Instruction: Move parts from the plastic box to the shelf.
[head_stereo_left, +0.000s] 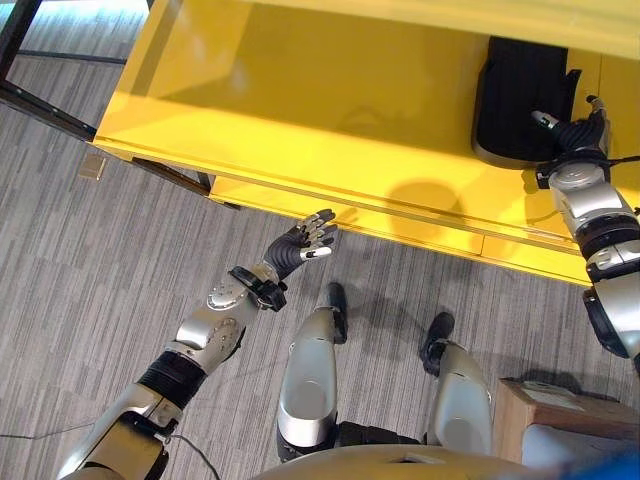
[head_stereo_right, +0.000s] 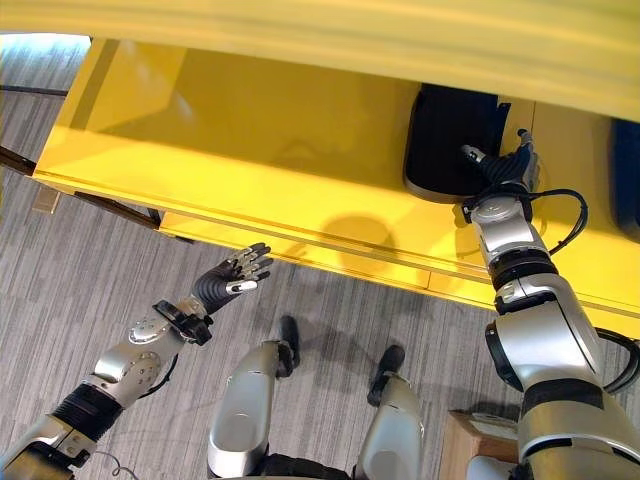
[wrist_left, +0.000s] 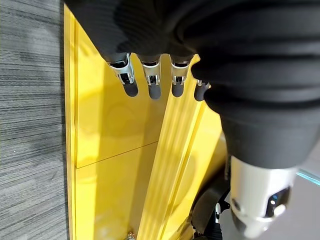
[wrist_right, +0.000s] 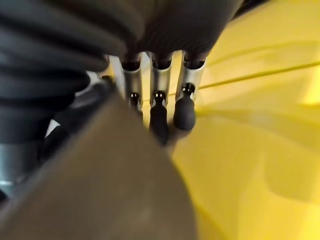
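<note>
We saw the yellow shelf stretching across the upper part of both eye views, its front edge running above the grey floor. On the shelf board, toward its right end, lay a black part, a flat dark piece with a rounded front corner, sitting back from the front edge. Our right hand reached over the front edge to that part, its dark cover and fingers at the part's right side, touching or just beside it. In the right wrist view the fingers ran out straight in a row over the yellow board, with a blurred brown shape close against the camera beside them; we took the fingers as released, and we could not tell what that brown shape was. Our left hand hung in front of the shelf's front edge, below it and well apart from the part, over the floor. Its fingers were stretched out and relaxed, holding nothing; the left wrist view showed them straight in a row against the yellow front of the shelf. At the lower right corner of the left eye view stood a brown box on the floor, partly cut off, its contents not readable.
</note>
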